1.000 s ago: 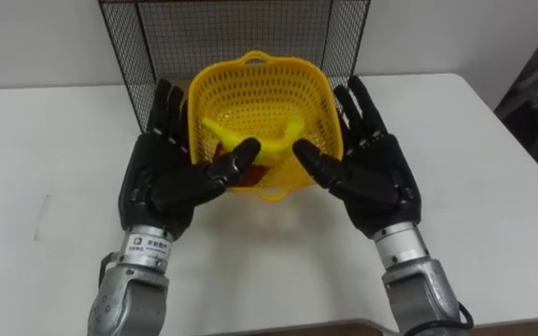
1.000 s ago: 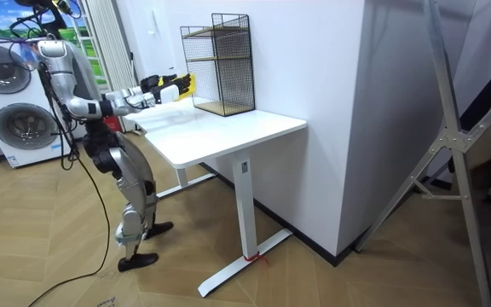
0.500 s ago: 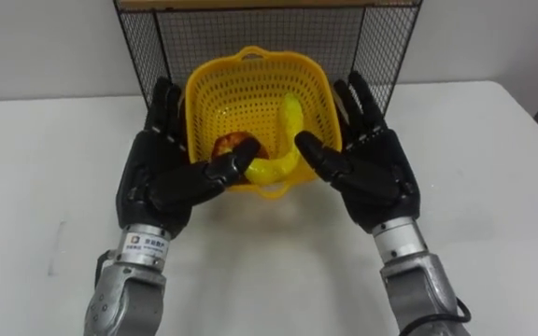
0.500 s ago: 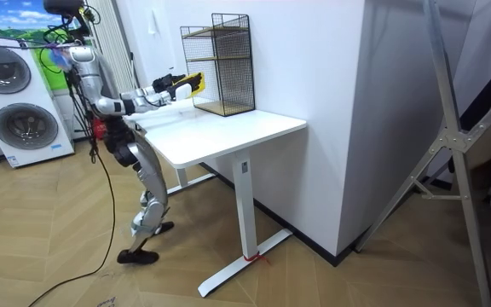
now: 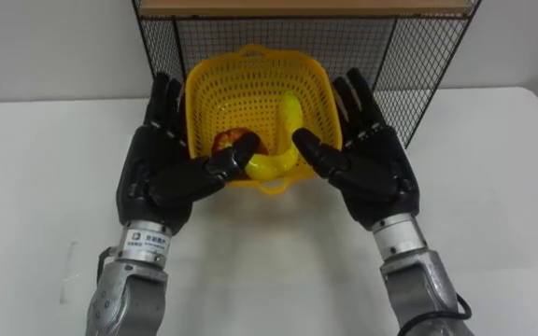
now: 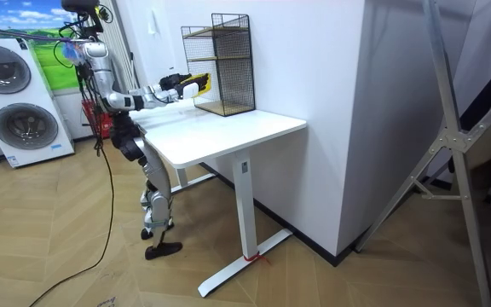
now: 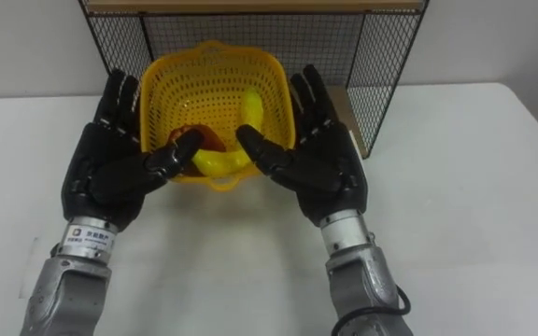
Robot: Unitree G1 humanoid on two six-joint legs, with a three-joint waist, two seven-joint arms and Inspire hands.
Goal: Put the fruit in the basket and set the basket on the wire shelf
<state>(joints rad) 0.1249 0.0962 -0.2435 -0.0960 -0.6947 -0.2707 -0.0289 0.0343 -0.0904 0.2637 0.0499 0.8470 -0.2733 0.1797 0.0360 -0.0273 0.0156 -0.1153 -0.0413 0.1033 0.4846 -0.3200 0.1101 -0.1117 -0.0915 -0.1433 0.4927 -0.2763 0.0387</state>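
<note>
- The basket (image 5: 241, 103) hangs above the counter (image 5: 269, 271), squeezed between your two hands, right at the open front of the wire shelf (image 5: 409, 65) and not yet set inside.
- A banana (image 5: 283, 140) lies in it, curving down to the near rim, with a red-orange fruit (image 5: 233, 143) beside it on the left.
- Your left hand (image 5: 157, 173) and right hand (image 5: 372, 168) press flat on opposite walls. The fingers (image 5: 164, 103) are straight and spread, and the thumbs angle in across the near wall. Nothing is curled round the rim.
- Risk: the hold looks like side pressure alone, so easing either palm could let the basket slip or tip toward you, and the banana could slide out.
- Risk: your left hand lines up with the shelf's left side panel, so pushing straight in could catch the fingers on the mesh and jolt the load.
- Since a second ago, the room view shows you stepped in closer to the counter and standing straighter, and the basket is nearer the shelf.
- The banana has swung from crosswise to lengthwise, and the red-orange fruit has come into sight.
</note>
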